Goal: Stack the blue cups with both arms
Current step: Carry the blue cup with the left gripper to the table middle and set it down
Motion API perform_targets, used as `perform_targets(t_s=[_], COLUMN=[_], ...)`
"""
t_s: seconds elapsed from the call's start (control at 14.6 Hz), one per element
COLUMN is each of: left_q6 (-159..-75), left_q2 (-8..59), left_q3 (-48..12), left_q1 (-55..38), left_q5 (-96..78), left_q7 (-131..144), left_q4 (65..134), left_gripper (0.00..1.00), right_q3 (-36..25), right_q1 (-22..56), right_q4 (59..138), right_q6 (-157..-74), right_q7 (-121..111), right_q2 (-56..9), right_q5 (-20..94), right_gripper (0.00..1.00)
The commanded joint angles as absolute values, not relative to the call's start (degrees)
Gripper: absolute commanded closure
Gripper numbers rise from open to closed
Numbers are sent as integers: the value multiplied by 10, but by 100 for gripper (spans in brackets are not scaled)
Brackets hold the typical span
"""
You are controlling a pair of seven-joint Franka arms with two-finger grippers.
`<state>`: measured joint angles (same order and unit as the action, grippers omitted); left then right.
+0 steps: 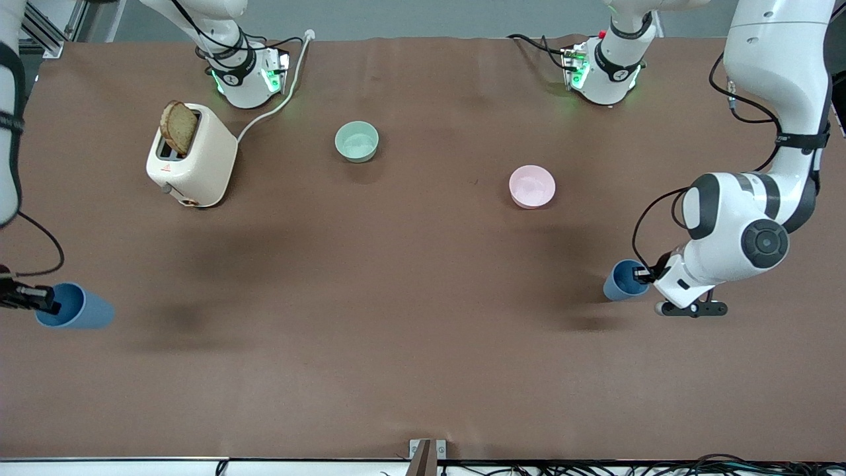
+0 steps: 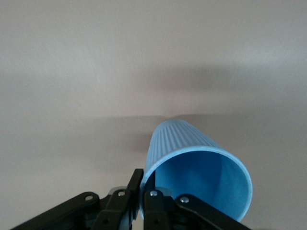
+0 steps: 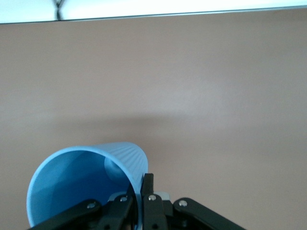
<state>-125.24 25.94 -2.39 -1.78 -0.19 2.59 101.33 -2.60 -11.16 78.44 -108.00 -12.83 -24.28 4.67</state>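
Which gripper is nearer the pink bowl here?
Left. The left gripper, shut on a blue cup, is close to the pink bowl; the right gripper holds its cup at the table's other end.

Both ribbed cups [image 1: 82, 309] [image 1: 620, 281] were matte blue; the bowls pale green [image 1: 357, 141] and pink [image 1: 532, 186]; the tabletop [image 1: 396, 344] brown.

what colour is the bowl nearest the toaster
Pale green bowl; clearest in the front view.

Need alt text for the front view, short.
Each arm holds a blue cup by its rim above a brown table: the left gripper grips one cup at its end, the right gripper the other cup. Farther from the camera sit a pink bowl, green bowl and toaster with bread.
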Motion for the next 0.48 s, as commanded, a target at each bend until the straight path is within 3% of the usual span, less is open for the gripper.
perform_targets(t_s=[0.0,0.2,0.41], left_q6=[-1198,-1120,-1078], left_q2=[247,276,330], left_q3=[-48,-100,-148], left_q1=[-25,-39,-102], left_q5=[8,1,3], left_q7=[23,24,29], left_q4=[936,831,791], left_gripper=[100,100,100], right_q3=[-7,0,3], right_q1=[-114,-113,-106], right_q4=[813,820,860], right_q6=[-1022,-962,-936], right_q7=[-104,-98,-96], right_q2=[-169,-114,-54], right_q5=[32,32,31], right_gripper=[98,99,99])
